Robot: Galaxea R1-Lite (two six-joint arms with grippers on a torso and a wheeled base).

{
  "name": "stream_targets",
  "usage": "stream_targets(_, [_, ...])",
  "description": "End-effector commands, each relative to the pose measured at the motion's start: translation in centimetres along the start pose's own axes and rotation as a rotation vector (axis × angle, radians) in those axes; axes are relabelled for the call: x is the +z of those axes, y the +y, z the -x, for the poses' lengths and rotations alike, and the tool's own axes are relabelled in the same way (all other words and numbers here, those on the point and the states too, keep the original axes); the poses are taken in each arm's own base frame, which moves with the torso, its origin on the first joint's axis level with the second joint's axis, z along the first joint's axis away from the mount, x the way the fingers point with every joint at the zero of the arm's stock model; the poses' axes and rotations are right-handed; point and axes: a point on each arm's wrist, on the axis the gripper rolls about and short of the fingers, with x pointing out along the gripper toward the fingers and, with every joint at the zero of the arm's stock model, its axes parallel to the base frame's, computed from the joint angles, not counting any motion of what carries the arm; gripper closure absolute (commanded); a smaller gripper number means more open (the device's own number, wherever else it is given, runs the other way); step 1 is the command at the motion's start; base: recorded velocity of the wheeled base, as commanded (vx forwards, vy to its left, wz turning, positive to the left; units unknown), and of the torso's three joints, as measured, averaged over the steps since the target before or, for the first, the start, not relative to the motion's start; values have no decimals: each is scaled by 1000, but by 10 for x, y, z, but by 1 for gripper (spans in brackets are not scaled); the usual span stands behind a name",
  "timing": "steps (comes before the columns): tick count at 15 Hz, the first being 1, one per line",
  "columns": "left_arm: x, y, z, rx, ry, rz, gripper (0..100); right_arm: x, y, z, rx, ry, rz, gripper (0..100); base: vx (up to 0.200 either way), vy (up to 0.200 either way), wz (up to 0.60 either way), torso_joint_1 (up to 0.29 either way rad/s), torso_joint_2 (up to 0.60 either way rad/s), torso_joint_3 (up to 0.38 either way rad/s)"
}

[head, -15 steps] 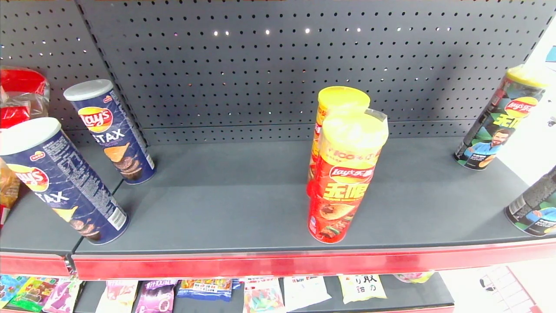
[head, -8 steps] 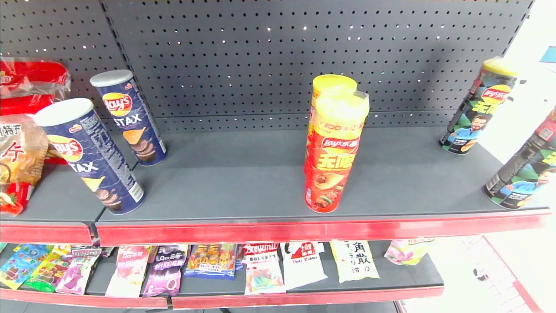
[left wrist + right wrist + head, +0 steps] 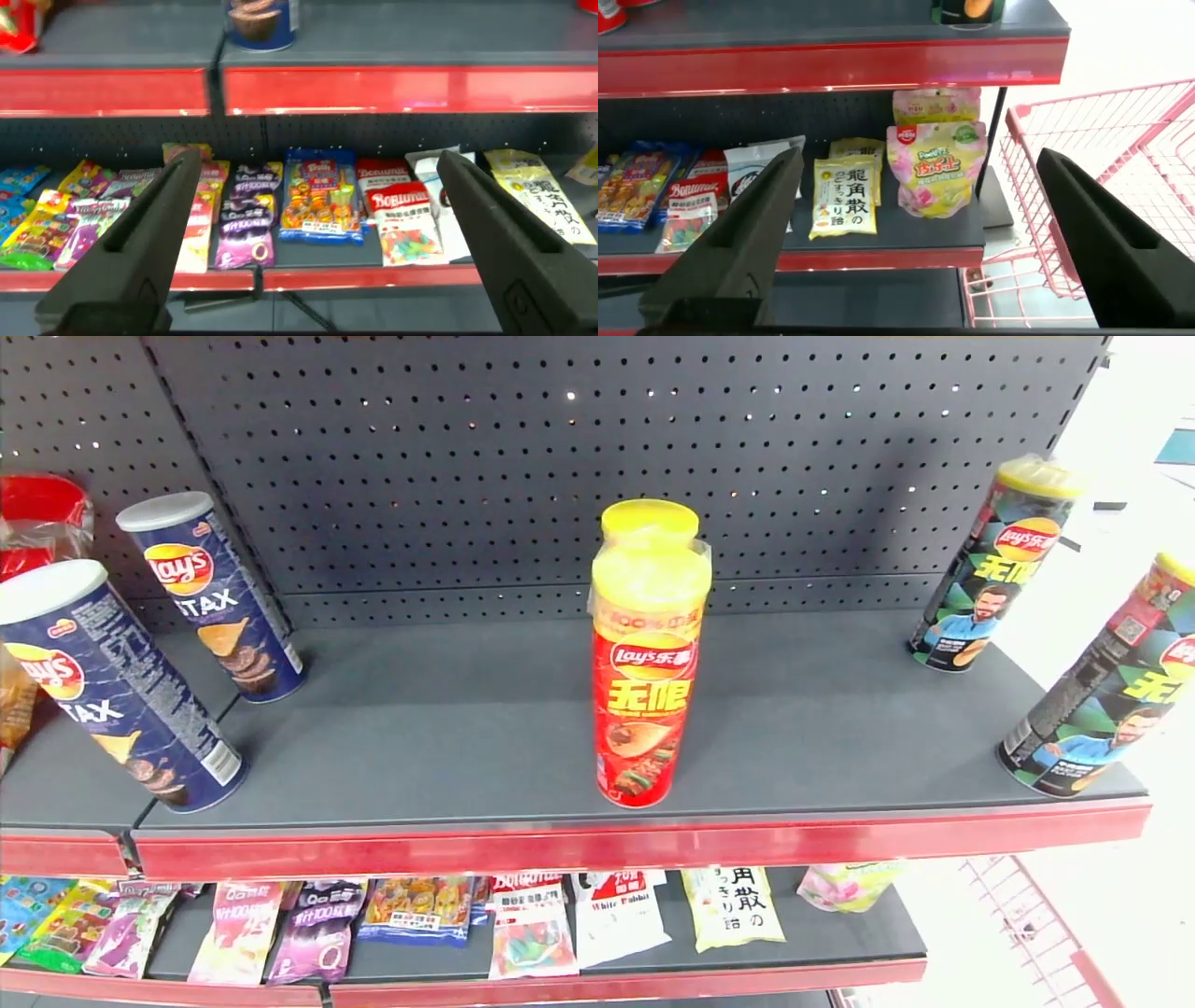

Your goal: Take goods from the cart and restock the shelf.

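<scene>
The dark grey metal shelf with a red front lip (image 3: 485,728) is the biggest thing before us, and most of its top is bare, so we judge the restocking far from done. The pink wire cart (image 3: 1102,96) stands beside the shelf's right end, low down; we cannot tell what goods it holds.

The left gripper (image 3: 318,157) and the right gripper (image 3: 920,157) both hang in front of the lower grey shelf (image 3: 840,933), fingers spread wide, with nothing between them. No item is in hand, so a trip to the cart comes next, in our view.

On the upper shelf, two tall navy cardboard chip cans with white lids (image 3: 112,681) stand at nine o'clock. Two red chip cans with yellow lids (image 3: 644,681) stand at the centre, one behind the other. Two black-and-green chip cans (image 3: 1088,695) stand at three o'clock. Wide gaps between these groups are left to fill.

Small flat snack packets (image 3: 523,924) line the lower shelf at six o'clock.
</scene>
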Motion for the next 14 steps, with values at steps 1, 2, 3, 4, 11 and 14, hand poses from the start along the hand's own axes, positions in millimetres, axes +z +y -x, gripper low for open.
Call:
stream_targets(1, [0, 0, 0, 0, 0, 0, 0, 0, 0, 0, 0, -1, 0, 0, 0, 0, 0, 0, 0, 0])
stream_targets(2, [0, 0, 0, 0, 0, 0, 0, 0, 0, 0, 0, -1, 0, 0, 0, 0, 0, 0, 0, 0])
stream_targets(3, [0, 0, 0, 0, 0, 0, 0, 0, 0, 0, 0, -1, 0, 0, 0, 0, 0, 0, 0, 0])
stream_targets(4, [0, 0, 0, 0, 0, 2, 0, 0, 0, 0, 2, -1, 0, 0, 0, 0, 0, 0, 0, 0])
stream_targets(11, [0, 0, 0, 0, 0, 0, 0, 0, 0, 0, 0, -1, -1, 0, 0, 0, 0, 0, 0, 0])
stream_targets(14, [0, 0, 0, 0, 0, 0, 0, 0, 0, 0, 0, -1, -1, 0, 0, 0, 0, 0, 0, 0])
